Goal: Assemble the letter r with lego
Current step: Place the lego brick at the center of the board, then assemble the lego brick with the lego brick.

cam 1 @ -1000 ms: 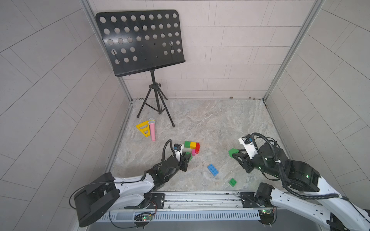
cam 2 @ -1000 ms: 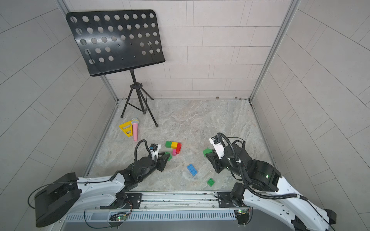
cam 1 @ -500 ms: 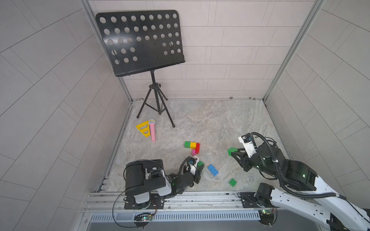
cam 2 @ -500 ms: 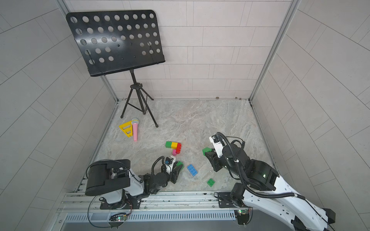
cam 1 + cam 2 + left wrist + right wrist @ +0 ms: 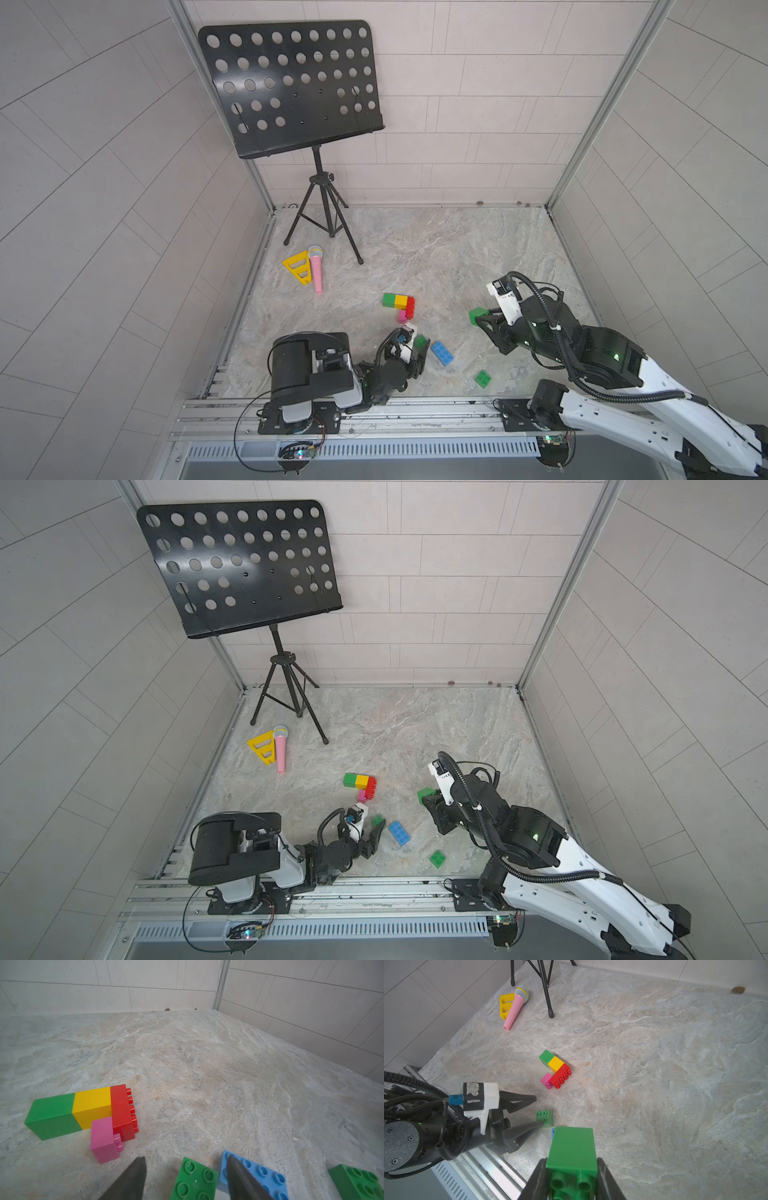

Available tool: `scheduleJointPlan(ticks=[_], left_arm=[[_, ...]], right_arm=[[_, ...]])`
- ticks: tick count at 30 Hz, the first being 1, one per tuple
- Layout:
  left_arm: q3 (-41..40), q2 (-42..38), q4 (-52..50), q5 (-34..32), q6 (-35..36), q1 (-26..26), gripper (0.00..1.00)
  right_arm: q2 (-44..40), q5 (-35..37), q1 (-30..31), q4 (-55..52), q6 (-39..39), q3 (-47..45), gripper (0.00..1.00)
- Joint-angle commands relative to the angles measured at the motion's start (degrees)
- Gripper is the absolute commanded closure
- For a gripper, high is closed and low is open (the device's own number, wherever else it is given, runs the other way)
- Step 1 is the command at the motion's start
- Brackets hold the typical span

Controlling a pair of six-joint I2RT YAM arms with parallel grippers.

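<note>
Furthest left of the lego, lying on its side: a joined cluster point(image 5: 399, 302) of green, yellow, red and pink lego. Just nearer the robot, left claw point(image 5: 185, 1159) spread wide, straddling a loose green brick point(image 5: 194, 1181) sitting studs-up, gripping nothing, with one fingertip seemingly touching that brick in the right wrist view. Close beside it, flat and studs-up, the blue brick point(image 5: 441, 353). Further right and apart, a second loose green brick point(image 5: 482, 378). Furthest right, seemingly raised off the surface, right claw point(image 5: 571, 1160) clamped narrow on a third green brick point(image 5: 572, 1145), pinched across its smooth side walls, round studs or sockets toward the wrist camera, hard to tell which. Probably light, rigid, hard plastic throughout: no give under the pads, glossy enough to slip or twist if pinched near a corner. Best taken across two opposite flat walls, square and mid-height, leaving studs and underside free for mating. Likely to need a firm, straight push to seat, with the cluster braced against sliding.
</note>
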Motion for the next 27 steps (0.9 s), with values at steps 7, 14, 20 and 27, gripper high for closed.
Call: scheduleJointPlan(ticks=[7,14,20,27], left_arm=[[1.1,-25.9,-27.0,-10.5,10.1,-0.8,0.00],[20.9,-48.3,-86.1,-23.2,-0.2,1.3,0.00],[35.2,-53.2,-125.9,-21.3,-25.8,2.3,0.00],[39.6,-58.4,-139.5,-10.2,-30.6,2.6,0.00]], right_arm=[[8.0,-5.3,-0.1,-5.6,3.0,4.4,1.00],[19.1,-10.0,0.0,-3.2,5.0,6.4,1.00],[27.7,-14.6,0.5,1.4,3.8,7.5,1.00],[35.8,-13.8,1.4,3.8,2.5,8.2,1.00]])
